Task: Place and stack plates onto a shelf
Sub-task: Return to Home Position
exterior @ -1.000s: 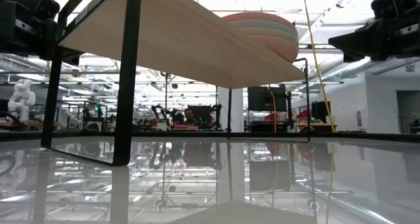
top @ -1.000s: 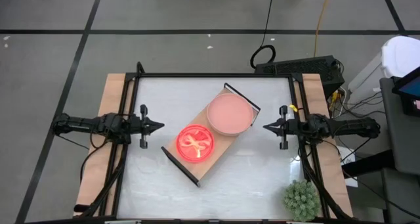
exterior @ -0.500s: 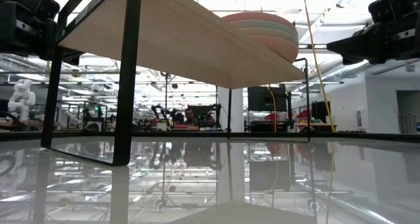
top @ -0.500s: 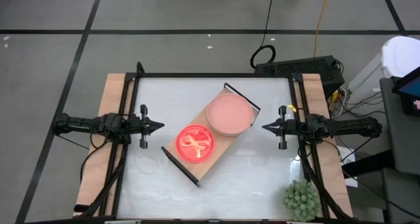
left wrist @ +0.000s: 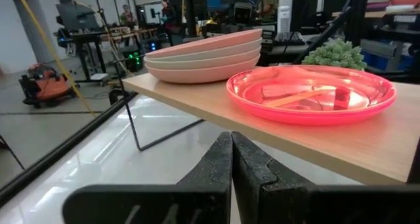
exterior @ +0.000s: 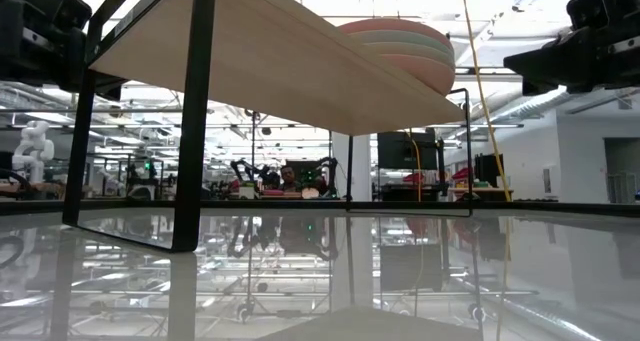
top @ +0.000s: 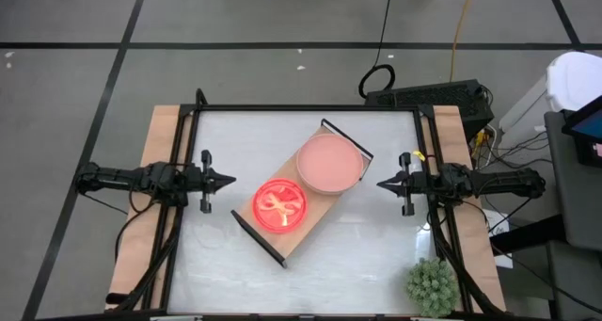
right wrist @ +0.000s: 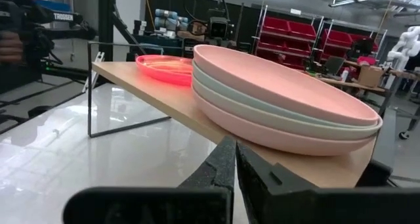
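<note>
The shelf (top: pixel 290 238) lies slantwise in the middle of the white tabletop (top: pixel 357 255) and stands on thin black legs. On its far end sits a stack of big plates (top: pixel 329 163), with a pink one on top and a paler one under it. On its near end lies a small bright pink plate (top: pixel 279 205) that you can see through. The two are close together on the wood but do not touch. The left end effector (top: pixel 230 180) hangs above the left side of the tabletop and points at the shelf. Its fingers are pressed tight together and grip nothing. The right end effector (top: pixel 380 182) hangs above the right side, near the stack, and is clenched the same way, also with nothing in it. Both are apart from the shelf. A spiky green plant (top: pixel 433 285) stands at the near right corner of the tabletop. The tabletop is shiny, and in the low view it mirrors the shelf legs and the room. A black frame runs round it, with wood strips down both sides. The floor is grey with dark lines, and a black box (top: pixel 428 97) with cables lies behind the tabletop. The room beyond is big and bright, with red bins (right wrist: pixel 289 40) on racks and a white robot figure (exterior: pixel 30 146) far off.
</note>
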You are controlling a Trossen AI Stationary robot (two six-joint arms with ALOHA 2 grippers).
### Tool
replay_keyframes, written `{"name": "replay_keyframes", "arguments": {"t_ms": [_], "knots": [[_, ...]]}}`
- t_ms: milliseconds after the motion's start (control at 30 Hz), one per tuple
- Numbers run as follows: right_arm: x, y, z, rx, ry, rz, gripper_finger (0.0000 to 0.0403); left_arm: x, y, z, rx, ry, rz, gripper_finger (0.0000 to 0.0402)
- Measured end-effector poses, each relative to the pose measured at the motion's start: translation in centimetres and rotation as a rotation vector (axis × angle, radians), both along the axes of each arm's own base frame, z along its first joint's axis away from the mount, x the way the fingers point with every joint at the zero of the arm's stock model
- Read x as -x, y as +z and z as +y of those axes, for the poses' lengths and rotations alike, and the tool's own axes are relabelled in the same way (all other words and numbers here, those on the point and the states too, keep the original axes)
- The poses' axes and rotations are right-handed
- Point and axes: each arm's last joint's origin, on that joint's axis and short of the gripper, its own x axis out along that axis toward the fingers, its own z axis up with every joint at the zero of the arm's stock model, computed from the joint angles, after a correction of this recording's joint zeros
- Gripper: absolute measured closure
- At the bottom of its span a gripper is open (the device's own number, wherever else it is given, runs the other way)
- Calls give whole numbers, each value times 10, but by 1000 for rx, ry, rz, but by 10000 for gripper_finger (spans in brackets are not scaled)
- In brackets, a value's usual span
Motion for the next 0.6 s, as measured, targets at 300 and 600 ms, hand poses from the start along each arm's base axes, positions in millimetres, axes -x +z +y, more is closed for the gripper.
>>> {"name": "replay_keyframes", "arguments": {"t_ms": [300,600], "knots": [[1,1,2,-14,53,-10,403,0,0,-1,9,-24,3,400],[1,1,1,0,49,-14,403,0,0,0,-17,-18,2,401]]}}
